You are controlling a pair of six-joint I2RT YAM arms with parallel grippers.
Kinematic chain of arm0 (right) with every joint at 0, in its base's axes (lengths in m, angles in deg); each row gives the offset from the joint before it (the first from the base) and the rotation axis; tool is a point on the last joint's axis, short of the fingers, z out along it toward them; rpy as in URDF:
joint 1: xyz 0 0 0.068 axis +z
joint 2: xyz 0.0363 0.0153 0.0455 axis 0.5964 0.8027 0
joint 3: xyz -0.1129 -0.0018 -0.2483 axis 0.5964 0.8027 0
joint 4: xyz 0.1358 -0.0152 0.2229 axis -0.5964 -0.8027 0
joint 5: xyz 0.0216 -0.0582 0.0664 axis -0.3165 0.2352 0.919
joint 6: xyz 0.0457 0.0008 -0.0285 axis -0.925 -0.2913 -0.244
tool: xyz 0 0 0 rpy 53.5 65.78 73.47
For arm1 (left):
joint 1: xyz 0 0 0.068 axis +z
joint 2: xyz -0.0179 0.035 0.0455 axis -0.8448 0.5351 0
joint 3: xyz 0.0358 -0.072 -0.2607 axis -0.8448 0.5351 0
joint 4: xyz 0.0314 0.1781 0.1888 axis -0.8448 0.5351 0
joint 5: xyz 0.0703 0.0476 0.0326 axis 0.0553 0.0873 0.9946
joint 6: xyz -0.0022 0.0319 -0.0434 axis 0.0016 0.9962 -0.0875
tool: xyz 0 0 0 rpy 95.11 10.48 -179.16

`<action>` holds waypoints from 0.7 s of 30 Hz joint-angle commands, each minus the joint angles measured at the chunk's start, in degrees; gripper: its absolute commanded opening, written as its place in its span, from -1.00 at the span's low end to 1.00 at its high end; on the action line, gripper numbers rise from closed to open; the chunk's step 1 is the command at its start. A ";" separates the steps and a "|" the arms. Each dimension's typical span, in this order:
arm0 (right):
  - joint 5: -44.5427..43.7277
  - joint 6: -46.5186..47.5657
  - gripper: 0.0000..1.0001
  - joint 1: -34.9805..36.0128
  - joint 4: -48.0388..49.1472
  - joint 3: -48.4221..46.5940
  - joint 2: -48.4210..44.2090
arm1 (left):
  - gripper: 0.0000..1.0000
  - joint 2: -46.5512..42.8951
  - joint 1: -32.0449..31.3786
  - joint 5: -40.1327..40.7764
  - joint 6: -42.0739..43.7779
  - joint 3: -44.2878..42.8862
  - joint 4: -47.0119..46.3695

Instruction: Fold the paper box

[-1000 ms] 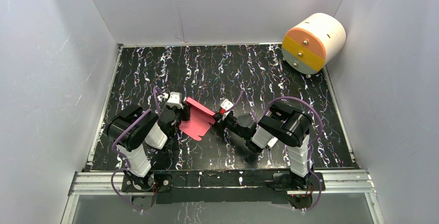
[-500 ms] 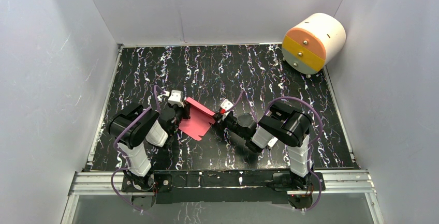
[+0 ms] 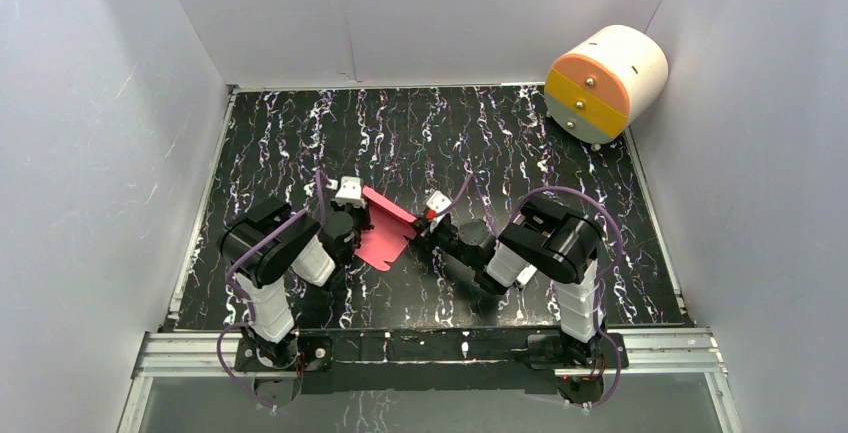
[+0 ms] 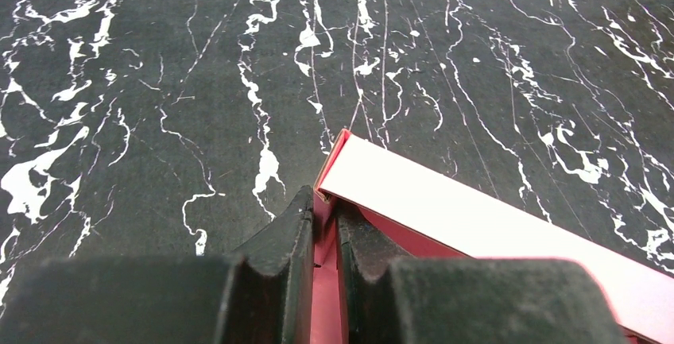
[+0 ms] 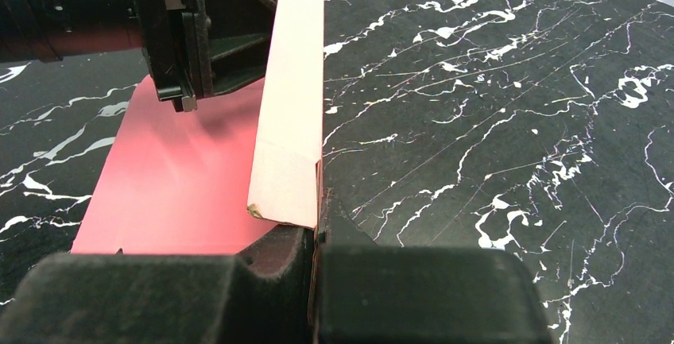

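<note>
Overhead, the pink-red thin-card paper box [image 3: 380,243] is a part-folded cut-out sheet lying at the middle of the frame on the black, white-veined counter [image 3: 450,133]. One long flap is raised along its upper-right edge. The left jaws meet the sheet at its left end and the right jaws at its right end, so both arms are on that one flap. The white-and-orange plastic cylinder [image 3: 605,78] sits in the upper right corner, well apart. Its orange face carries small knobs and looks shut, so whatever it holds is hidden.

From the left wrist, the jaws stand narrow, pinching a thin pink wall of the paper box [image 4: 477,221] at the bottom centre. The flap's pale back runs off to the lower right over the counter [image 4: 159,82].

From the right wrist, the jaws are closed on the near end of the upright flap at the bottom centre. The rest of the paper box [image 5: 183,177] lies flat to the left, and the left jaws show in the upper left at the flap's far end. Bare counter [image 5: 477,82] fills the right.

The step in hand looks like creasing this side wall. To do it well, I would keep both pinches low near the fold line and turn the two ends together, so the card bends along the score rather than bowing or tearing. Nothing lies on the sheet; it is not yet a box and holds nothing.
</note>
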 commanded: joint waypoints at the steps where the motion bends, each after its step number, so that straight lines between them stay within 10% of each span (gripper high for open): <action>1: 0.68 -0.76 -0.90 0.67 3.74 -0.16 0.48 | -1.00 0.23 -0.99 12.33 -0.62 -1.72 -5.35; 11: 0.85 -0.79 -0.90 0.67 5.25 0.16 1.07 | -1.00 -1.43 -2.05 25.42 -8.28 -4.72 6.05; 21: -0.49 1.12 -0.77 0.58 5.04 0.11 -0.10 | -0.72 -5.43 -2.05 10.66 -6.88 -0.63 4.95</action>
